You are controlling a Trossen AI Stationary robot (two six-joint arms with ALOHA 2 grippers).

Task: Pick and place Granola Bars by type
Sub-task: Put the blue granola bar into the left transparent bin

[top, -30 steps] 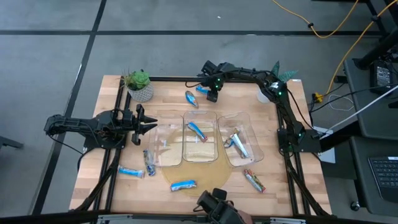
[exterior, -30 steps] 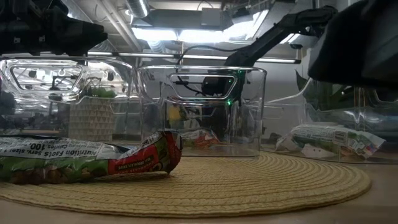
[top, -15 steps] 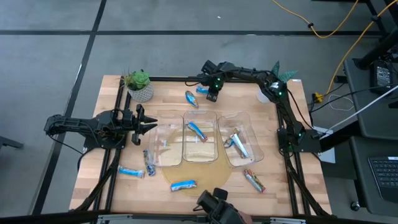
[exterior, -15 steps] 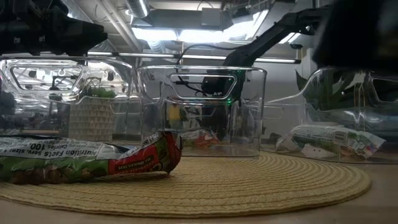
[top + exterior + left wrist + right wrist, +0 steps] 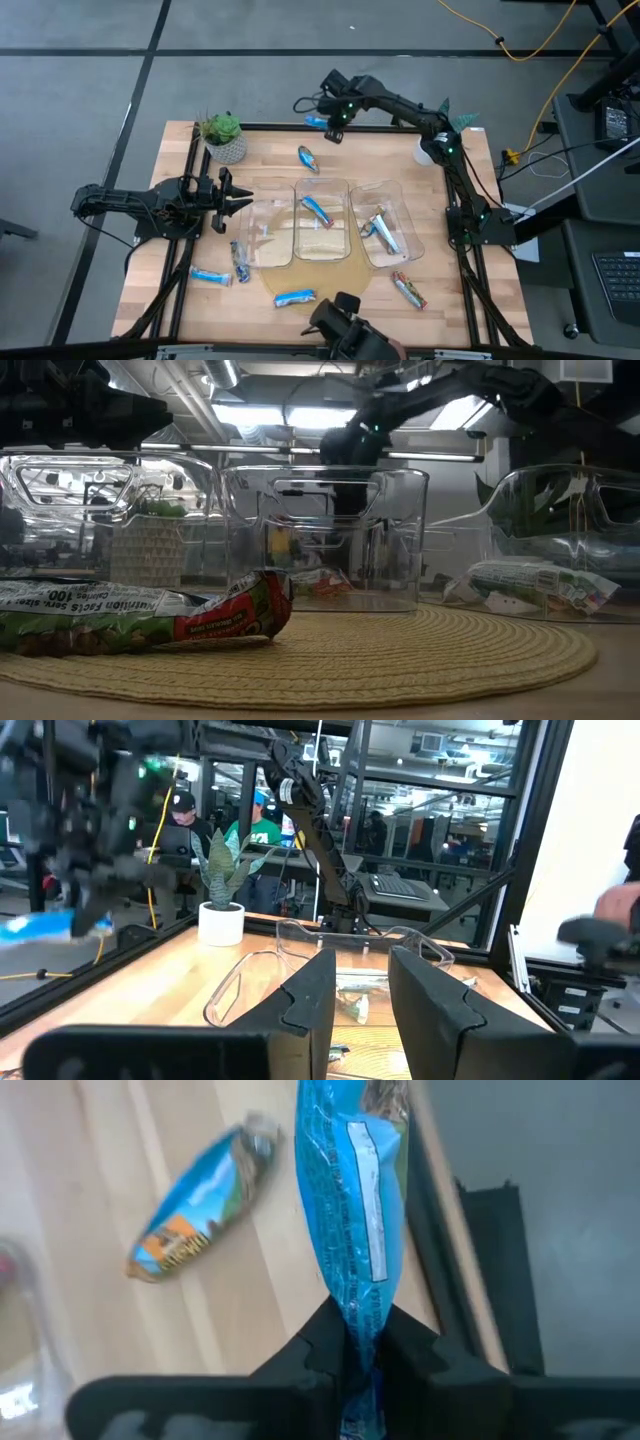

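You see the right gripper clamped on a blue bar above the table's far edge. The left gripper, fingers apart, apparently idles at the left bin.

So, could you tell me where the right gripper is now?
In the high view the right gripper hangs above the table's far edge, holding a blue bar.
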